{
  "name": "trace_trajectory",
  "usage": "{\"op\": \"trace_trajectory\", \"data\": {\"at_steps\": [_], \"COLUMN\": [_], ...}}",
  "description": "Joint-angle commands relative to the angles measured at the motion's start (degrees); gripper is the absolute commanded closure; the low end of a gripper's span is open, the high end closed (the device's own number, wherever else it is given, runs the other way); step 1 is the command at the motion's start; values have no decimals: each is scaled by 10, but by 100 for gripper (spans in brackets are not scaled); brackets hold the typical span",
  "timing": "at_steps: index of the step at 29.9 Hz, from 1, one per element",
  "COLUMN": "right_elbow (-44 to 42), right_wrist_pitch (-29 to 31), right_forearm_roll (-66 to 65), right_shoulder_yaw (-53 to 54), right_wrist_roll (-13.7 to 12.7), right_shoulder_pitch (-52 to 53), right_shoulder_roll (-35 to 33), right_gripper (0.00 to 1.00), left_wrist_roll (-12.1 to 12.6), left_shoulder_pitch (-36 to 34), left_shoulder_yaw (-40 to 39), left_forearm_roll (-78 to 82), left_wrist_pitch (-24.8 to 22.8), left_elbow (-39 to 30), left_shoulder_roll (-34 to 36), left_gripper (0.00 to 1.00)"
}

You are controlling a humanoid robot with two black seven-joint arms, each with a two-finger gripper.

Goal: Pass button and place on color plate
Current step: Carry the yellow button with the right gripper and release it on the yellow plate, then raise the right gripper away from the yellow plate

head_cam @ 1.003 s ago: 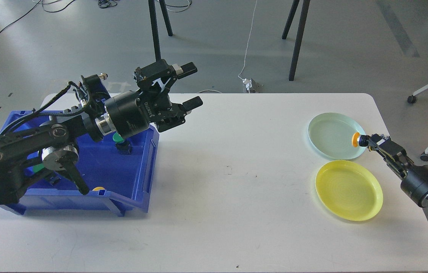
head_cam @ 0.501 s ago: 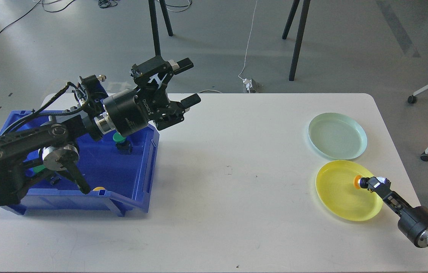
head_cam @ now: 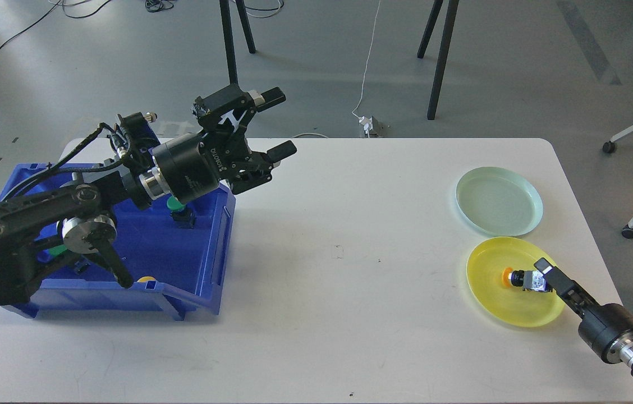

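Note:
An orange-capped button [head_cam: 510, 276] with a grey body lies on its side in the yellow plate [head_cam: 496, 306] at the right front of the table. My right gripper [head_cam: 542, 276] is low over the plate's right side, right behind the button; its jaws look parted and the button lies just off the upper finger. My left gripper [head_cam: 278, 125] is open and empty, raised above the far right corner of the blue bin [head_cam: 210, 252]. A green button [head_cam: 175, 206] stands inside the bin under my left wrist.
A pale green plate [head_cam: 499, 201] sits just behind the yellow one. The bin also holds another green piece [head_cam: 56, 249] and a yellow one [head_cam: 146, 279], partly hidden by my left arm. A chair base stands off the table's right edge.
My right gripper carried the orange button from over the pale green plate down to the yellow plate. The button now lies in the plate, off the fingertips. The left arm barely moved.

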Motion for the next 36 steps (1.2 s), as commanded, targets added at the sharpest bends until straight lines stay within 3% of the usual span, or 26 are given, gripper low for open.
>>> {"op": "trace_trajectory", "data": {"at_steps": [1, 9, 12, 15, 17, 20, 23, 28, 32, 36], "right_elbow": [35, 86, 95, 106, 102, 99, 94, 92, 92, 91], "right_wrist_pitch": [-1, 13, 48, 141, 237, 358, 433, 449, 450, 452], "right_forearm_roll": [4, 28, 92, 179, 253, 337, 363, 362, 362, 362], "right_shoulder_yaw": [19, 124, 167, 200, 225, 247, 250, 243, 246, 248], "right_wrist_roll": [0, 0, 0, 0, 0, 0, 0, 0, 0, 0], "right_shoulder_pitch": [1, 7, 36, 90, 128, 167, 176, 170, 155, 149], "right_shoulder_roll": [-9, -23, -19, -20, -19, -18, -13, 33, 33, 28], "right_gripper": [29, 21, 18, 18, 18, 16, 11, 8, 6, 6], "left_wrist_roll": [0, 0, 0, 0, 0, 0, 0, 0, 0, 0], "left_shoulder_pitch": [0, 0, -1, -3, -3, -3, -5, -8, -9, -4], "left_shoulder_yaw": [-1, -1, -2, -15, -24, -27, -28, -39, -39, -34], "left_forearm_roll": [-1, -1, 0, 0, 3, 8, 34, 258, 491, 615], "left_wrist_pitch": [0, 1, 10, 11, 3, -22, -22, -22, -22, -22], "left_elbow": [0, 0, 2, 28, 60, 90, 113, 113, 106, 90], "left_shoulder_roll": [0, 0, 2, 7, 18, 68, 126, 228, 250, 264], "left_gripper": [3, 3, 2, 1, 1, 1, 1, 1, 1, 1]}}
